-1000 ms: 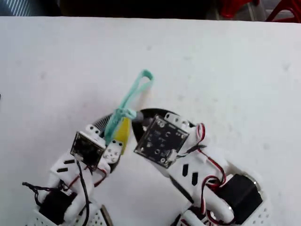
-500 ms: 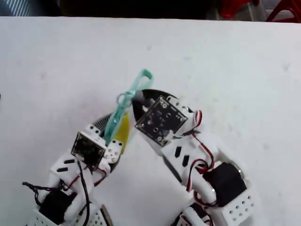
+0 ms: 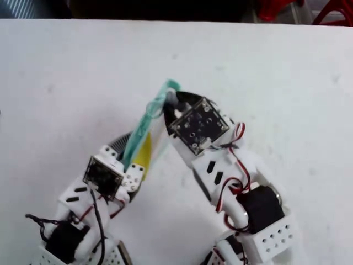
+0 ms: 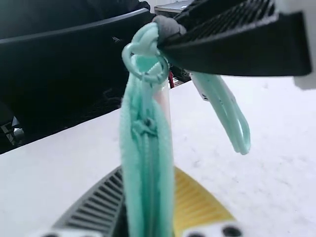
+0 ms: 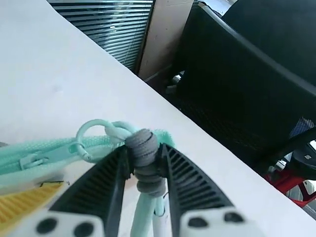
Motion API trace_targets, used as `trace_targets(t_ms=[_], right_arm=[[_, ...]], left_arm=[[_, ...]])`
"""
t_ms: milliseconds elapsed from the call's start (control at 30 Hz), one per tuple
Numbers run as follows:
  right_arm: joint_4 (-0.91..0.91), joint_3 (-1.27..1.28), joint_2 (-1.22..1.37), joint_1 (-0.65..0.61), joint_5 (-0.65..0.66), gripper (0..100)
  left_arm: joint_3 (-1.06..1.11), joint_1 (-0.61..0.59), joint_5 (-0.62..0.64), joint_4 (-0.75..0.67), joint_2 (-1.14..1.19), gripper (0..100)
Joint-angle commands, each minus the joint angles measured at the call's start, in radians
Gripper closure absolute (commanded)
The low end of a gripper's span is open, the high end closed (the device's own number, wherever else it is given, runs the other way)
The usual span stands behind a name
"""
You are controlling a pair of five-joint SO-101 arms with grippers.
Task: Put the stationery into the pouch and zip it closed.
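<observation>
Pouch: the mint pouch [image 3: 141,128] is held stretched between both grippers above the table [image 3: 276,83].
Grey pull: the grey pull [image 5: 142,148] is pinched by the right gripper [image 5: 145,160] at the far end.
Left gripper: the left gripper [image 4: 148,219] is pressed together on the pouch's near end.
Risk: the pull may be lost from the jaws, or the pouch dragged free, if tension is applied off the zip's line.

The left gripper [image 3: 135,153] and the right gripper [image 3: 172,104] are holding a slim mint-green fabric pouch [image 3: 144,122] stretched between them above the white tabletop [image 3: 265,66], the right one pinching its far end.
</observation>
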Motion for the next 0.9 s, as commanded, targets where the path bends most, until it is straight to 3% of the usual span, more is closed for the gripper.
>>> trace_targets(t_ms=[0, 533, 867], right_arm=[[-0.068, -0.018, 0.004, 0.093, -0.011, 98.2], [-0.048, -0.031, -0.004, 0.022, -0.017, 98.2], [-0.025, -0.175, 0.196, 0.124, -0.087, 98.2]], left_arm=[[-0.005, 0.004, -0.006, 0.037, 0.005, 98], [-0.005, 0.004, -0.008, 0.078, 0.005, 98], [-0.005, 0.004, -0.009, 0.100, 0.005, 98]])
